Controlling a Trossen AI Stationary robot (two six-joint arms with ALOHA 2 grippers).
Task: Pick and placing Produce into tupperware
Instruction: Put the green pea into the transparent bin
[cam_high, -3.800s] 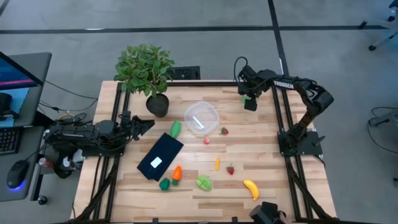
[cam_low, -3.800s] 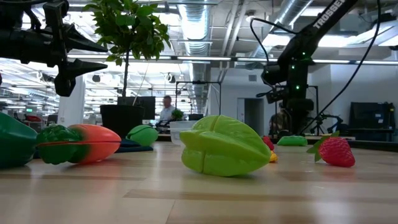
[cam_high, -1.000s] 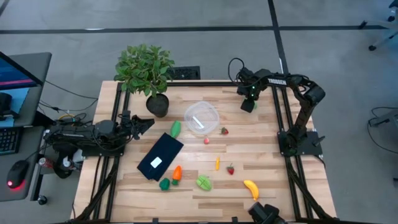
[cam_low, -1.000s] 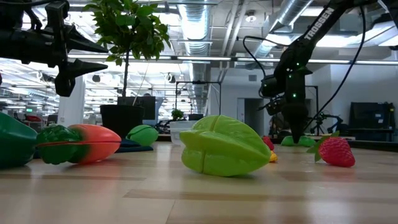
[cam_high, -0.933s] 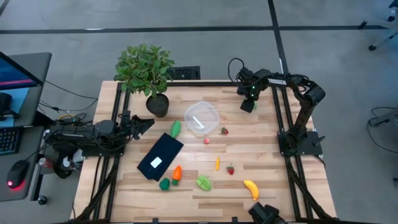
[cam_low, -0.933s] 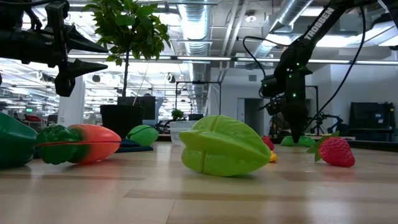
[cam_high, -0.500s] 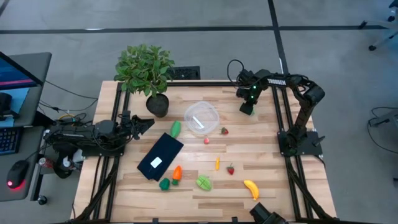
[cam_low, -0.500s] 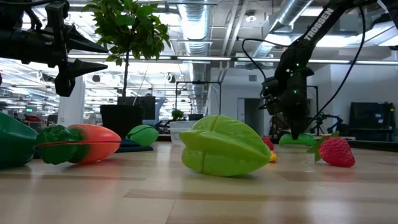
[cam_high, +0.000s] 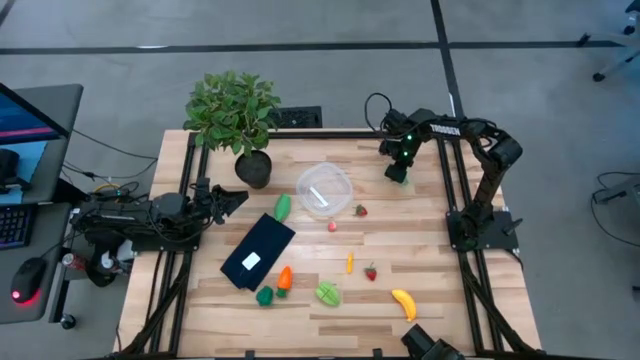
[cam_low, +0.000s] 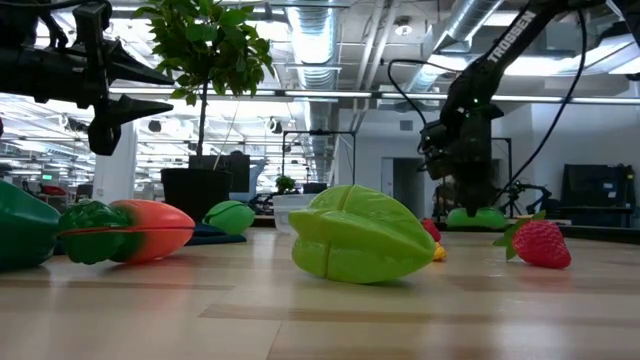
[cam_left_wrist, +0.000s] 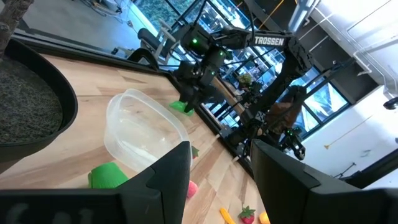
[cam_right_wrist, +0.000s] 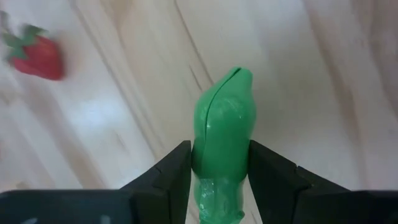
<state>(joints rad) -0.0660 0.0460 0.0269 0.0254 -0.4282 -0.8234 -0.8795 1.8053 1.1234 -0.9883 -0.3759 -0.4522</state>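
A potted plant (cam_high: 235, 115) stands upper left; a dark rectangle (cam_high: 258, 250) with white label lies lower left of centre.

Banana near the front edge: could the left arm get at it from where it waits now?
Probably not easily. The banana lies toward the right side, and the left gripper waits at the left edge beside the plant pot. The dark flat rectangle and scattered produce lie between; the right arm's base stands nearer.
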